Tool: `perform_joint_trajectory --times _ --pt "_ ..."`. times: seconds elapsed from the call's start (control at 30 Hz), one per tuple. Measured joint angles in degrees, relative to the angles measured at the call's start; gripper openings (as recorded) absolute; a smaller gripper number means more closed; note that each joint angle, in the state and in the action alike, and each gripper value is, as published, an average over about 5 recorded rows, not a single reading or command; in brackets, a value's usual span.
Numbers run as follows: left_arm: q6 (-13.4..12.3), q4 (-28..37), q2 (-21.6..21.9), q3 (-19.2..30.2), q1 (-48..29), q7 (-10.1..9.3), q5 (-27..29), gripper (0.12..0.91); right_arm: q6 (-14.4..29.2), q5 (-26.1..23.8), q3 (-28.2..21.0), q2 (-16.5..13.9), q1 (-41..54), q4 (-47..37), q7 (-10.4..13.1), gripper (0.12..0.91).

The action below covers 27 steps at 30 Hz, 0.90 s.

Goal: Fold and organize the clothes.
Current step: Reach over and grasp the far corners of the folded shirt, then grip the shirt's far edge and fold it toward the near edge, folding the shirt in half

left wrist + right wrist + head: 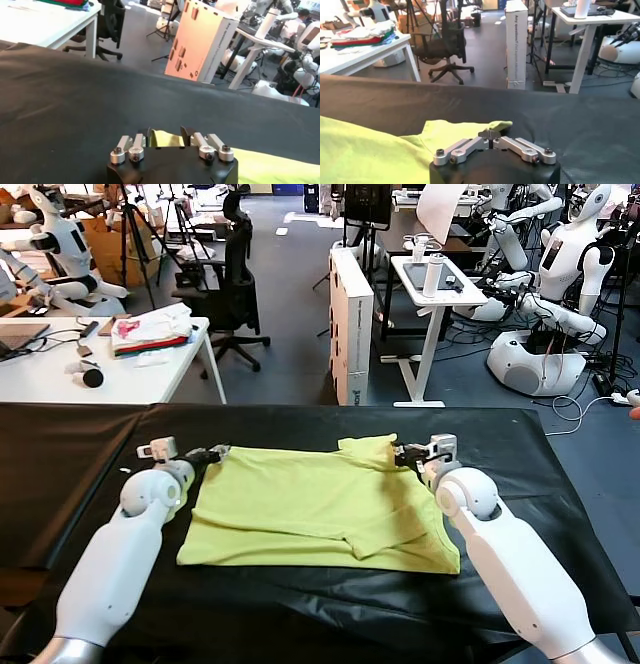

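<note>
The lime yellow-green T-shirt [320, 504] lies mostly flat on the black table cover [80, 454], with a folded lower part and a raised fold at its far right corner. My left gripper [212, 452] is at the shirt's far left corner. In the left wrist view this gripper [166, 134] is open, with the shirt's corner [167, 140] between the jaws. My right gripper [400, 454] is at the far right corner. In the right wrist view it [490, 135] is shut, pinching the edge of the shirt [365, 150].
A white desk [60, 379] beyond the table's far left holds a white, pink and red fabric pile [150, 332]. A white box [350, 324], an office chair [235, 284] and other robots stand farther back. Black cover extends on both sides of the shirt.
</note>
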Motion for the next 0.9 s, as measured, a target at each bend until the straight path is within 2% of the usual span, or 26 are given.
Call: perform_joint_trajectory --times 0.1,0.23,0.53,0.9 --pt "0.0 -0.1 -0.1 0.0 0.2 0.10 0.1 0.201 0.0 0.0 0.0 0.1 0.1 -0.2 0.0 0.138" --pt "-0.1 -0.6 0.1 0.0 0.5 0.25 0.0 0.150 0.1 0.0 0.3 0.1 0.1 -0.4 0.1 0.138" --pt "0.3 -5.1 1.4 -1.4 2.4 -0.32 -2.4 0.149 1.0 0.8 1.6 0.0 -0.4 0.3 0.6 0.138" --pt "1.5 -18.7 4.9 -6.0 11.8 -1.46 -6.9 0.149 -3.0 3.4 4.2 -3.2 -4.3 6.8 2.4 0.138"
